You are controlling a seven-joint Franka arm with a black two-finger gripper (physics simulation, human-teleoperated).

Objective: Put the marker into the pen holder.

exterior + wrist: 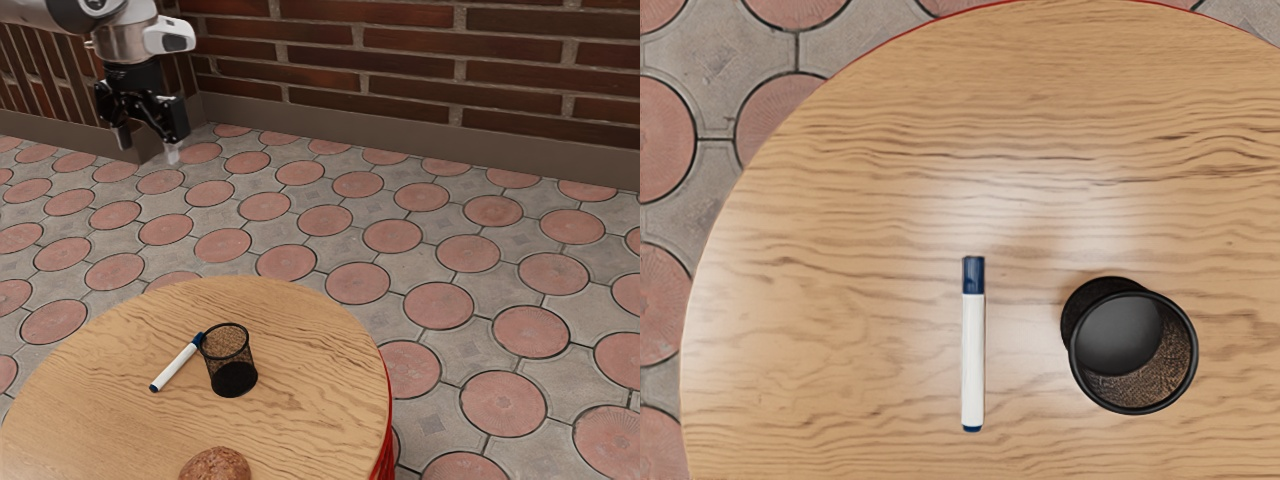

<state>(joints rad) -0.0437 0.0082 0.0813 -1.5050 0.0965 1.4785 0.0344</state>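
Gripper (147, 146) observed raised at the exterior view's far left, well apart from the round wooden table (316, 400); its two fingers stand apart with open space between them. Marker (178, 364), white with blue cap, lies flat on the tabletop, outside the pen holder (229, 362) and just beside it, on the exterior view's left; cap end points to the far side. Pen holder, black mesh, stands upright. A brown, rough-surfaced round item (215, 466) sits at the near side.

Ext. cam across table from arm, obliquely down; wrist cam nearer, straight down; tabletop (840, 220) in both.
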